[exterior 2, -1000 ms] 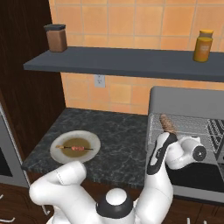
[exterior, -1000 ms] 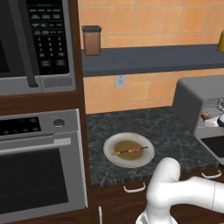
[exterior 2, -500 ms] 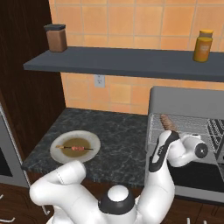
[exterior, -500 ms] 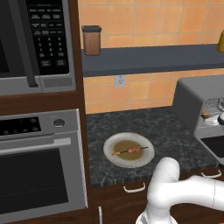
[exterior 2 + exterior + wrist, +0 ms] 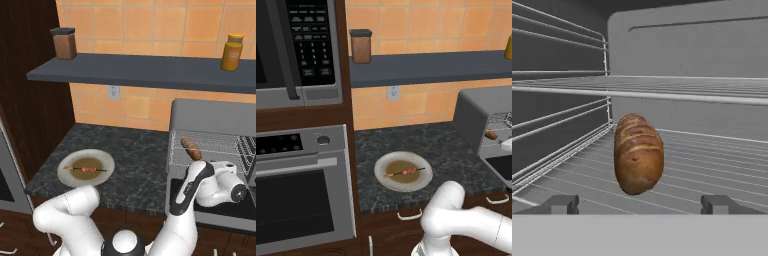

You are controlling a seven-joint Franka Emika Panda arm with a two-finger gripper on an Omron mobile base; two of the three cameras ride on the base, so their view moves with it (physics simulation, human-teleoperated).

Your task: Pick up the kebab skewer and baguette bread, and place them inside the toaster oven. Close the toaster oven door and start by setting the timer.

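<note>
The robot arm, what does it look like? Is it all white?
Mostly white. The arm is made of smooth, rounded, glossy white tube sections, fat like sausages. A black strip runs along the forearm, and the joints have dark round caps, one by the wrist and one at the elbow. The end effector has two small dark grey blocky fingertips. No cables or markings show.

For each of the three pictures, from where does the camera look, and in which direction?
Left base view: behind the arm, left; faces the counter, the white plate with the thin kebab skewer; white arm lower right.
Right base view: behind, right; faces the boxy grey toaster oven; arm across the bottom.
Hand view: inside the oven, facing the stubby brown baguette on the rack; open gripper at the bottom.
Shared: both base views show plate and skewer.
</note>
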